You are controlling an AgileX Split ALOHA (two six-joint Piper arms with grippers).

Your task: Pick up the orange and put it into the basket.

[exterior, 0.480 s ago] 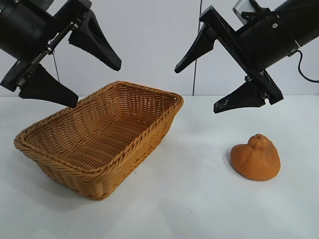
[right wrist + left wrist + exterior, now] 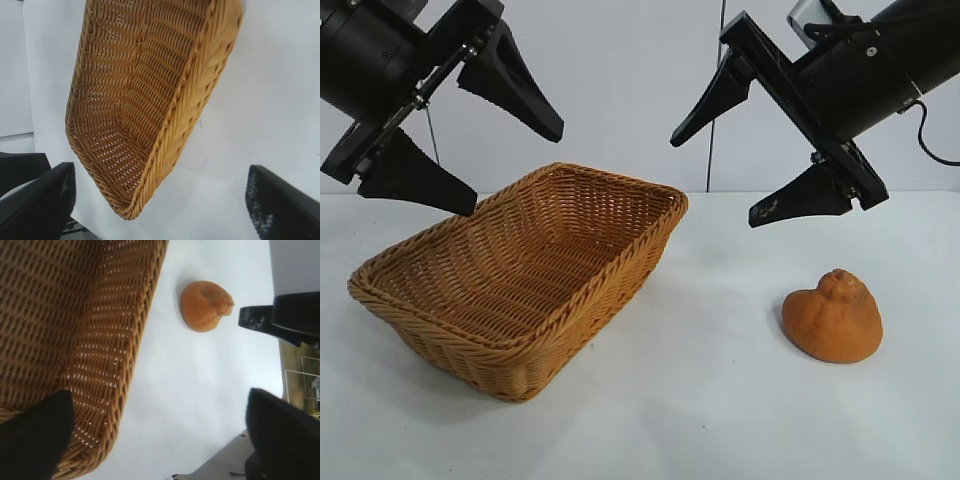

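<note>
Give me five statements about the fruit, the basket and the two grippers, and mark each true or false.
1. The orange lies inside the basket. False: it sits on the table, apart from the basket.
2. The basket holds nothing. True.
3. The right gripper is shut on the orange. False: it hangs open above the table, holding nothing.
4. The left gripper is open, above the basket. True.
5. The orange lies on the side of the right arm. True.
</note>
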